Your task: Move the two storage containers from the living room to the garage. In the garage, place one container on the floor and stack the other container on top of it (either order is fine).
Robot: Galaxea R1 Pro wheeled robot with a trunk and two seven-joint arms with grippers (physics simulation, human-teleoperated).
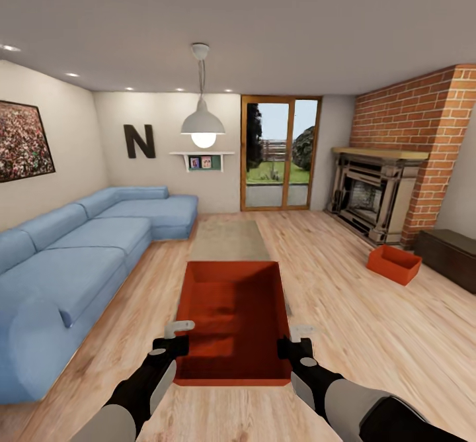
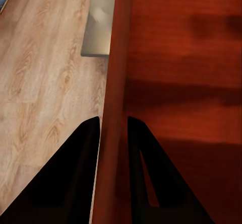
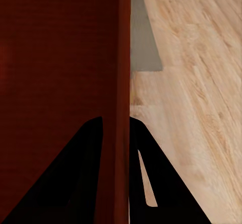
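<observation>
Step in hand: you look to be carrying the first of the two storage containers, in the living room; the garage is not in sight.
Sofa [image 1: 79, 243]: on your left, a long blue corner piece with soft rounded cushions along the wall.
Left gripper [image 1: 177, 336]: closed on the held container [image 1: 233, 316], its left wall pinched between the two dark fingers [image 2: 75, 173], one outside and one inside.
Held container: orange-red, rectangular, open-topped, thin low walls, smooth flat bottom; it sits level between your arms, above the wood-plank floor [image 1: 344, 296].
Rug [image 1: 229, 239]: grey-beige and flat, lying just beyond the container's far edge.
Right gripper [image 1: 295, 339]: closed on the right wall in the same way, wall sandwiched between the fingers [image 3: 85, 173].
Second container [image 1: 394, 263]: on the planks to your right, tilted, near the brick fireplace [image 1: 380, 190] and beside the dark low bench [image 1: 449, 257].
Next move: likely turn the base and drive out with both grips tight and level; thin walls give little to hold, so uneven arm motion could twist the tray loose.
</observation>
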